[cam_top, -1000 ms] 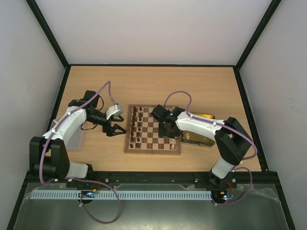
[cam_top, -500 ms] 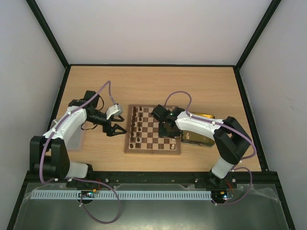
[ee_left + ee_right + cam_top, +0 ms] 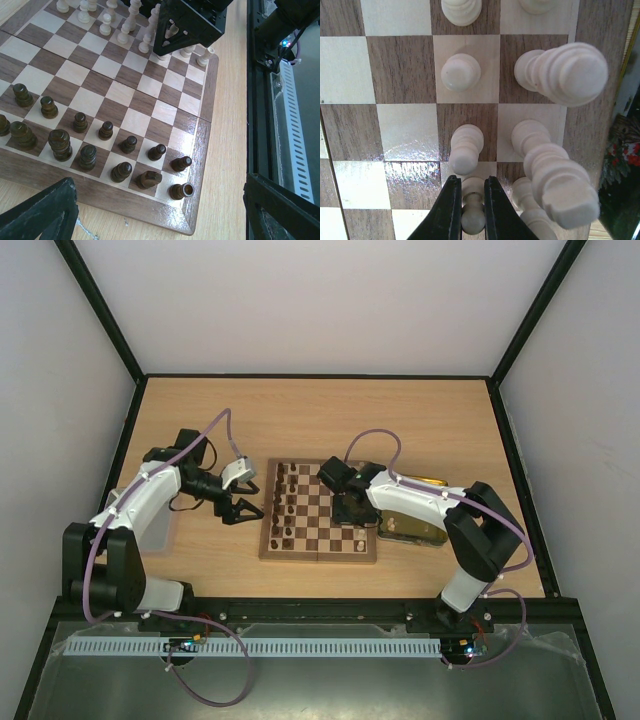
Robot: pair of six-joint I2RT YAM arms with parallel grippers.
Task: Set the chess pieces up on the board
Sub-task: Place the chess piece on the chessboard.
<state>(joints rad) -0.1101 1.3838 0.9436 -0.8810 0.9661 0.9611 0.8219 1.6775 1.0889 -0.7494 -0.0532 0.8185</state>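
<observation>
The board (image 3: pixel 318 512) lies between my arms. Dark chess pieces (image 3: pixel 283 502) fill its left two files, and cream pieces (image 3: pixel 362 532) stand along its right side. My right gripper (image 3: pixel 350 517) hangs over the cream side. In the right wrist view it (image 3: pixel 471 182) is shut on a cream pawn (image 3: pixel 473 215), with another cream pawn (image 3: pixel 465 148) just ahead and taller cream pieces (image 3: pixel 555 180) to the right. Whether the held pawn rests on its square I cannot tell. My left gripper (image 3: pixel 244 507) is open beside the board's left rim and holds nothing. Its view shows the dark pieces (image 3: pixel 105 131).
A gold-coloured tin sits right of the board, partly under the right arm. The black frame rail (image 3: pixel 320 608) runs along the table's near edge. Bare tabletop lies behind the board and left of it.
The right gripper has shifted only slightly over the board's right side, still shut on the pawn. The left arm has not moved.
</observation>
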